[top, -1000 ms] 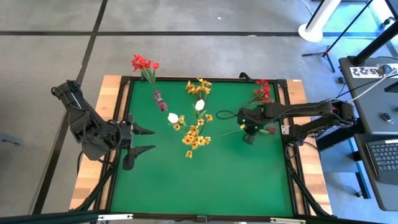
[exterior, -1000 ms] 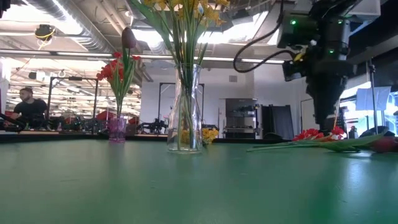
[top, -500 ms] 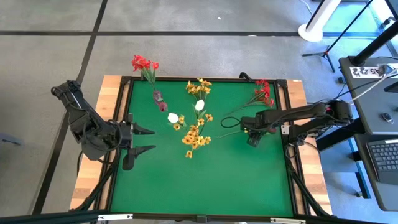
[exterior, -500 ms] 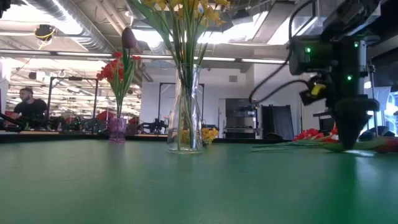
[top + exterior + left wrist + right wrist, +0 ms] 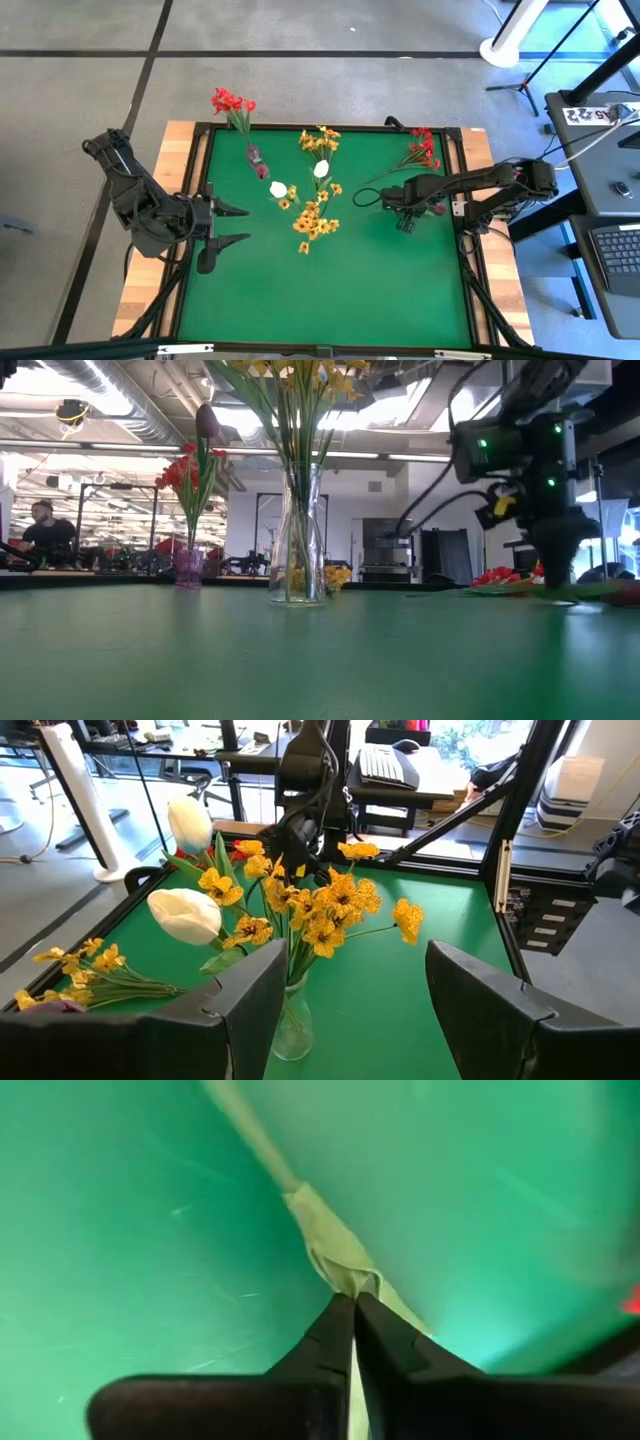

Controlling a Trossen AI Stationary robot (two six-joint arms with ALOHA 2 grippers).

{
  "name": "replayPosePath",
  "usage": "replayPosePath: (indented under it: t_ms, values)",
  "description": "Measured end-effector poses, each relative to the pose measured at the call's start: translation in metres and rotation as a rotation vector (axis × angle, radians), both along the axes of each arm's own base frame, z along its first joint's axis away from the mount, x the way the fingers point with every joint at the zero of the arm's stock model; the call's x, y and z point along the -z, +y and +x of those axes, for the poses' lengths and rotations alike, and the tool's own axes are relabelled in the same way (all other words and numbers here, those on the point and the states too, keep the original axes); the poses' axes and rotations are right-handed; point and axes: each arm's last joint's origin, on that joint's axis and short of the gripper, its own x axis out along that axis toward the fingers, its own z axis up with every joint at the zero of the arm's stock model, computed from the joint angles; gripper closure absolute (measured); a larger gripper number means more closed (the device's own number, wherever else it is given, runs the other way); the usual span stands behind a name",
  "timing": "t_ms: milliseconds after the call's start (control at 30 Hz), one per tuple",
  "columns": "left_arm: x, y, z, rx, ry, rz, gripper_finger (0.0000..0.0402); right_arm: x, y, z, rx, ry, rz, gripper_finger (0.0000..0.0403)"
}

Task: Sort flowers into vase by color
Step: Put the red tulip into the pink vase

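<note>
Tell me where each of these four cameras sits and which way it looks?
High view: above the table, looking straight down; both arms show.
Low view: at tabletop height, looking across past the glass vase; the right hand comes down.
Left wrist view: on the left arm, facing the yellow flowers; two spread fingers show.
Right wrist view: on the right arm, looking down at a pinched green stem.
Low and left wrist views share the vase.

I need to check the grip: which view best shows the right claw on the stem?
The right wrist view: the right claw is pinched shut on the green stem at the mat. The high view shows it small; the low view from the side; the left wrist view only distantly.
</note>
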Motion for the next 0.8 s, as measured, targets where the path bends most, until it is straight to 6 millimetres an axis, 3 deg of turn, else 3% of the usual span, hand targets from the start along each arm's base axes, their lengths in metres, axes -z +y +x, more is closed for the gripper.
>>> replayPosePath:
  t_ms: [200, 467, 667, 800]
  values:
    - [0.0, 0.0, 0.0, -0.005, -0.002, 0.002, 0.0168, -0.039, -0.004, 0.012, 0.004, 0.028, -0.124, 0.04]
    - [-0.003, 0.002, 0.0, -0.093, -0.05, 0.042, 0.0168, -0.109, -0.01, 0.028, 0.001, -0.022, -0.298, 0.0402]
    - [-0.019, 0.005, 0.004, -0.206, -0.133, 0.209, 0.0168, -0.164, -0.013, 0.038, -0.028, -0.151, -0.4, 0.0402]
    - [-0.038, 0.016, 0.011, -0.263, -0.144, 0.283, 0.0168, -0.192, -0.015, 0.041, -0.056, -0.228, -0.46, 0.0402]
